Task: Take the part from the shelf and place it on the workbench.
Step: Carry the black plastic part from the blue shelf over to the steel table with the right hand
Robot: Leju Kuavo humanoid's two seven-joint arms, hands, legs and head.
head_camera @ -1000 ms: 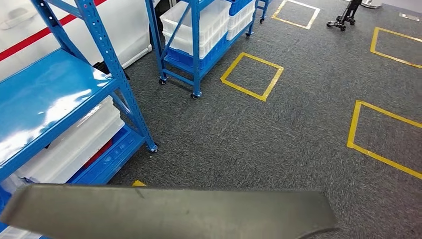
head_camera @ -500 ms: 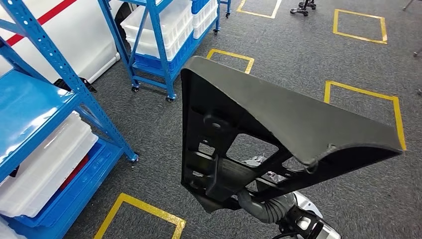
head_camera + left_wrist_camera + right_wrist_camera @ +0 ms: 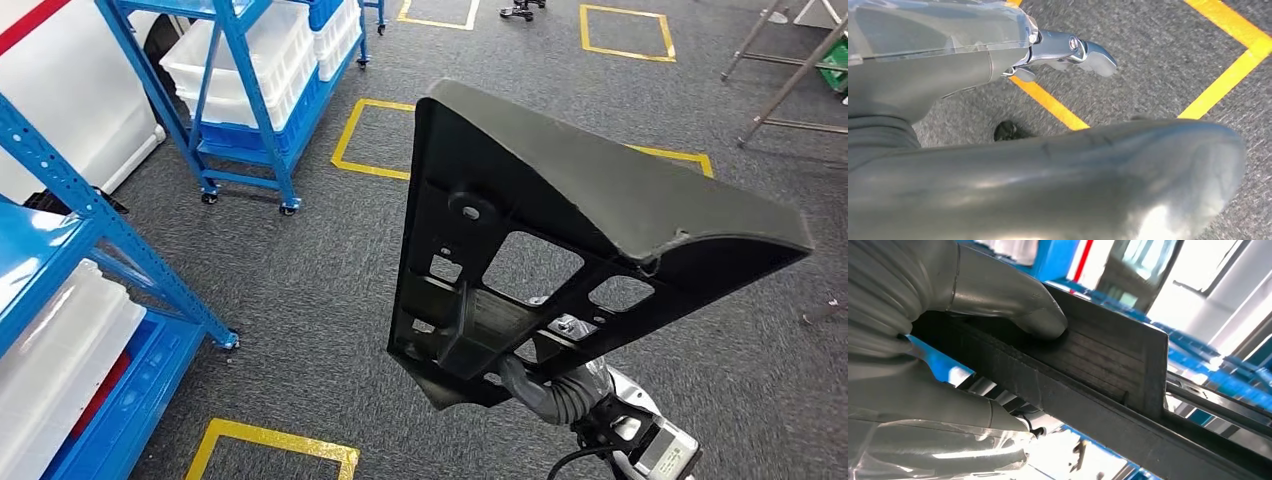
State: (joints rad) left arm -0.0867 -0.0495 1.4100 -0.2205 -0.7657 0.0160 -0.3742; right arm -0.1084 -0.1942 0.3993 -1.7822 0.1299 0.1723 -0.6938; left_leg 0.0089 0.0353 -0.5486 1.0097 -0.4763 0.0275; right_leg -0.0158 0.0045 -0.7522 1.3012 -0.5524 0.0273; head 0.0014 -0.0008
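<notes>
1. Part [image 3: 560,210], a dark grey ribbed plastic panel, is held up in front of the robot's chest, tilted, with its ribbed underside facing the head camera, above the grey carpet [image 3: 330,270].
2. Right hand [image 3: 948,340] grips the panel's edge, thumb pressed on the ribbed face and fingers wrapped beneath it (plain in the right wrist view).
3. Left hand [image 3: 998,170] shows a thick grey thumb across the picture and one metal finger stretched out over the carpet; whether it holds anything cannot be told.
4. Compared with half a second ago, the whole scene has shifted: the blue shelf [image 3: 60,250] sits further left, the wheeled rack [image 3: 250,80] of white bins has slid left too, and metal frame legs [image 3: 790,80] now appear at upper right. The camera has turned; the panel keeps nearly the same pose.
</notes>
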